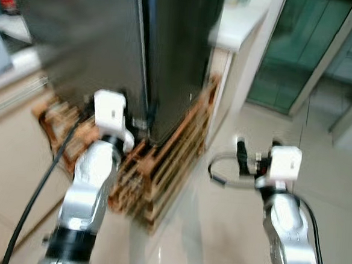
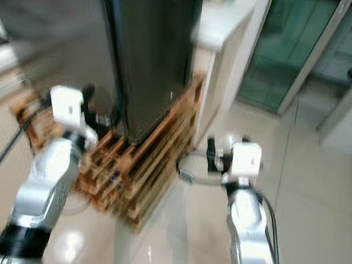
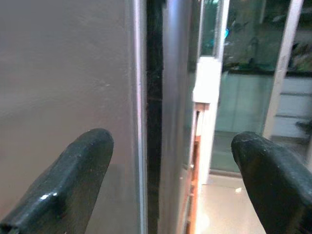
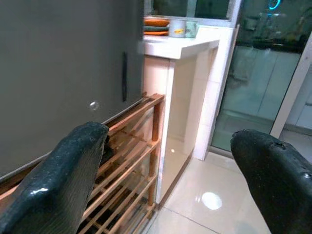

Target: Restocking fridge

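A tall dark grey fridge [image 1: 110, 37] stands on a wooden slatted rack [image 1: 161, 167], its door shut. My left gripper [image 1: 138, 114] is raised close to the fridge's front corner; in the left wrist view its two black fingers [image 3: 73, 180] stand wide apart, straddling the door seam [image 3: 153, 112], with nothing between them. My right gripper [image 1: 256, 151] hovers over the floor to the right of the rack. Its fingers [image 4: 63, 180] are spread open and hold nothing, pointing past the fridge's side [image 4: 58, 73].
A white tiled counter [image 4: 180, 46] with stacked bowls and a cup [image 4: 168, 27] stands right of the fridge. Behind it are glass sliding doors [image 1: 302, 50]. A black cable [image 1: 39, 189] runs along my left arm above the glossy tile floor [image 1: 229, 232]. The eye views are blurred.
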Controlling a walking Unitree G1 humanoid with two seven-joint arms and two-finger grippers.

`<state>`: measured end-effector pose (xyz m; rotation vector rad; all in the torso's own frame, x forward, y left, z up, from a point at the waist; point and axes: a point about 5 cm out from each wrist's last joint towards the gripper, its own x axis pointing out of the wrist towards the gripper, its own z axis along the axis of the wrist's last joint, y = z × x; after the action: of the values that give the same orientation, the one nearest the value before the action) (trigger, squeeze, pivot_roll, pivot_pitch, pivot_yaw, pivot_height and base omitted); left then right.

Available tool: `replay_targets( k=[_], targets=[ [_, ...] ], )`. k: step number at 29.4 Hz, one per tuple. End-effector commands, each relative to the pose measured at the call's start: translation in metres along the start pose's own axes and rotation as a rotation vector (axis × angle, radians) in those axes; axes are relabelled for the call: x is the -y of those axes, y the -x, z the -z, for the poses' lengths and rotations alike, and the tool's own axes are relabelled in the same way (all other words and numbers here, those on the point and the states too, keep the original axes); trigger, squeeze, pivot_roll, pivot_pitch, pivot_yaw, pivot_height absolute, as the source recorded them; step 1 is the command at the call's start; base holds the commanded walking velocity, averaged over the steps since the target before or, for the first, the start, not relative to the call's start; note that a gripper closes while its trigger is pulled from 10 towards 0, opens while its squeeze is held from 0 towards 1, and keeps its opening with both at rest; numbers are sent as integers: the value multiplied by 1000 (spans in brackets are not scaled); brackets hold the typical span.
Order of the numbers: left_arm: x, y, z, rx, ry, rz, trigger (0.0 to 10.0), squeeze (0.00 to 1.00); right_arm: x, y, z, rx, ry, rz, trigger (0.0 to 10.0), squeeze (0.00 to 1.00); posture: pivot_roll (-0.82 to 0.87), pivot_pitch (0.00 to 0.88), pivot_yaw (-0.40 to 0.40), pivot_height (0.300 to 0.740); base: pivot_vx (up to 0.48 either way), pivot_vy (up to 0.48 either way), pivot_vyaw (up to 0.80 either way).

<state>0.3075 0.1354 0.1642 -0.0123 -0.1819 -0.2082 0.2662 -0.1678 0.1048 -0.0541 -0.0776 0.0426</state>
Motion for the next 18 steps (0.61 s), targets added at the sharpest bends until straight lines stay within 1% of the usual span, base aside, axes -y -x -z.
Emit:
replay_targets(
  k=[1, 2, 5, 7, 8, 9, 10, 13, 14, 15, 18],
  targets=[
    [-2, -9, -3, -2, -21, -24, 10000, 0, 8, 2, 4, -15, 8, 33, 10000, 0, -121, 0, 28, 740, 0, 0, 0],
    [-3, -11, -4, 1, -28, -31, 10000, 0, 8, 1, 4, -15, 8, 33, 10000, 0, -121, 0, 28, 740, 0, 0, 0],
    [-5, -27, -6, -5, -43, -39, 10000, 0, 7, -1, 5, -22, 3, 27, 10000, 0, -115, 0, 22, 740, 0, 0, 0],
    [-6, -35, -6, -13, -70, -52, 10000, 0, 5, -2, 6, -25, 3, 18, 10000, 0, -120, 0, 28, 740, 0, 0, 0],
    [-6, -35, -6, -13, -70, -52, 10000, 0, 5, -2, 6, -25, 3, 18, 10000, 0, -120, 0, 28, 740, 0, 0, 0],
    [-8, -39, -6, -18, -63, -65, 10000, 0, 5, -3, 6, -24, 4, 15, 10000, 0, -129, 0, 36, 740, 0, 0, 0],
    [-8, -40, -6, -19, -57, -69, 10000, 0, 5, -3, 6, -23, 4, 17, 10000, 0, -129, 0, 36, 740, 0, 0, 0],
    [-7, -41, 1, -46, -40, -63, 10000, 0, 6, -3, 7, -28, 0, 28, 10000, 0, -134, 0, 36, 740, 0, 0, 0],
    [-4, -42, 6, -66, -34, -50, 10000, 0, 7, -3, 8, -30, -2, 31, 10000, 0, -136, 0, 35, 740, 0, 0, 0],
    [-4, -42, 6, -66, -34, -50, 10000, 0, 7, -3, 8, -30, -2, 31, 10000, 0, -136, 0, 35, 740, 0, 0, 0],
    [4, -47, 12, -79, -5, -26, 10000, 0, 6, -3, 9, -34, -2, 25, 10000, 0, -136, 0, 32, 740, 0, 0, 0]
  ],
)
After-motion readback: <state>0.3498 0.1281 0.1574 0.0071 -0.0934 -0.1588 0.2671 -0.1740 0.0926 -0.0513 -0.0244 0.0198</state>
